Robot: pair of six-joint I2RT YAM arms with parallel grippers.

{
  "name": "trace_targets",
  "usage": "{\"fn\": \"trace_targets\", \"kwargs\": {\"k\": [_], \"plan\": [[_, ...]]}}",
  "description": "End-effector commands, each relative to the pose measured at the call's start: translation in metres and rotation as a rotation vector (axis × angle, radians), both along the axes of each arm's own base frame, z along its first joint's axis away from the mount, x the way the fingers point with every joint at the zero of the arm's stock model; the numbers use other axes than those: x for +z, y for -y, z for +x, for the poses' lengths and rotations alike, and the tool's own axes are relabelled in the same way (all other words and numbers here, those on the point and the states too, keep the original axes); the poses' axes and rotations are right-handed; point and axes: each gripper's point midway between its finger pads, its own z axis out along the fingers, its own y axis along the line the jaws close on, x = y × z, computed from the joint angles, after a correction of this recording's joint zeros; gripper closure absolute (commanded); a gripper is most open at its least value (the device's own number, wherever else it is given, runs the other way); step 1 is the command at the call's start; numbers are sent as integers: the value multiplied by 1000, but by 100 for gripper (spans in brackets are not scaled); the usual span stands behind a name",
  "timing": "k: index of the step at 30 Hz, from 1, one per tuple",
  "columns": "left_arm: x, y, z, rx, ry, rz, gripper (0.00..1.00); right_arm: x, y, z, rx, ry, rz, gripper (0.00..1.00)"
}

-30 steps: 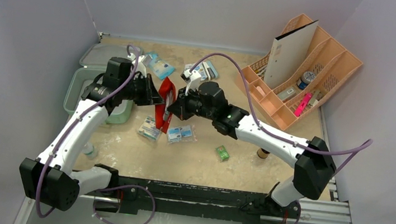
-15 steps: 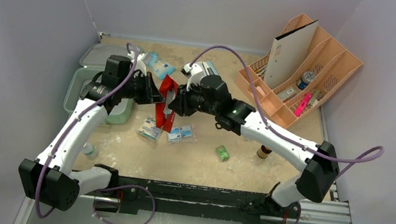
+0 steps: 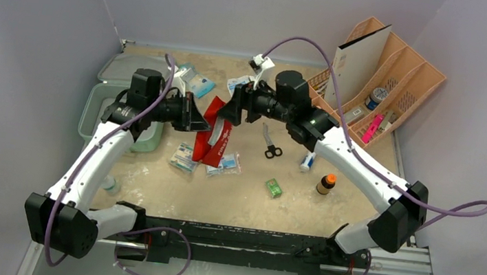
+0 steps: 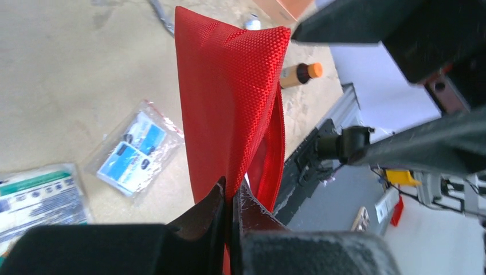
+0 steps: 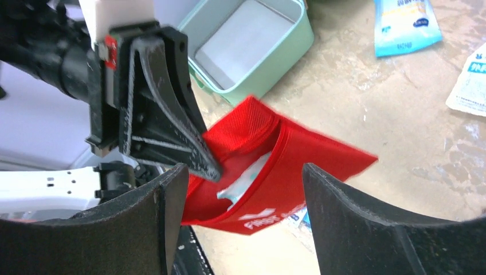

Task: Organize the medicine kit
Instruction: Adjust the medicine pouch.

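Since half a second ago the right arm has been drawn back toward the far side of the table (image 3: 172,195) and its jaws have been parted. The red pouch (image 3: 217,134) has been let go by it and now hangs more slanted. Scissors (image 3: 269,144), a small white tube (image 3: 306,162) and a brown bottle (image 3: 325,183) with an orange cap, covered by the arm before, are now laid bare.

Left arm: reached forward along the left side, wrist turned inward. The left gripper (image 3: 196,115) is seen pinched tight on one edge of the pouch, which is held off the table. Its mouth gapes toward the right wrist camera, and something white is glimpsed inside.

Right arm: stretched in a long arc from its base, elbow out near the right rail. The right gripper (image 3: 232,108) is held just beside the pouch's upper corner, fingers (image 5: 344,217) spread wide, nothing gripped.

The medicine kit (image 3: 91,117) is found at the left edge, its lid laid open toward the far wall and its base partly crossed by the left arm.

Around: clear sachets (image 3: 185,157) lie below the pouch and a blue packet (image 3: 198,84) behind it. A small green box (image 3: 274,187) sits toward the near rail. A peach organizer (image 3: 399,86) is set in the far right corner.

Room: walls close the left, far and right sides. Open tabletop is seen between the sachets and the near rail.
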Motion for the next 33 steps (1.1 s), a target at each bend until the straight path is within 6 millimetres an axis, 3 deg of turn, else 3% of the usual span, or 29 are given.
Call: {"fn": "trace_targets", "kwargs": {"k": [1,6,11,13,19,21,29,33], "plan": [[27,17,-17,-163,114,-141,100,46,-2,0,115,16,135,25],[35,23,-27,-223,123,-191,100,51,-14,-4,230,-13,161,31],[35,25,-29,-248,121,-212,100,40,-23,-3,263,-66,161,39],[33,25,-29,-247,110,-211,100,36,-24,-1,264,-76,156,50],[32,25,-26,-221,95,-216,100,32,-16,18,180,-154,194,99],[36,23,-23,-188,91,-205,97,34,-10,31,141,-172,235,100],[83,20,-20,-122,158,-226,60,42,36,64,-4,-286,396,100],[83,8,-18,-43,224,-156,51,53,66,73,-100,-276,426,100]]}}
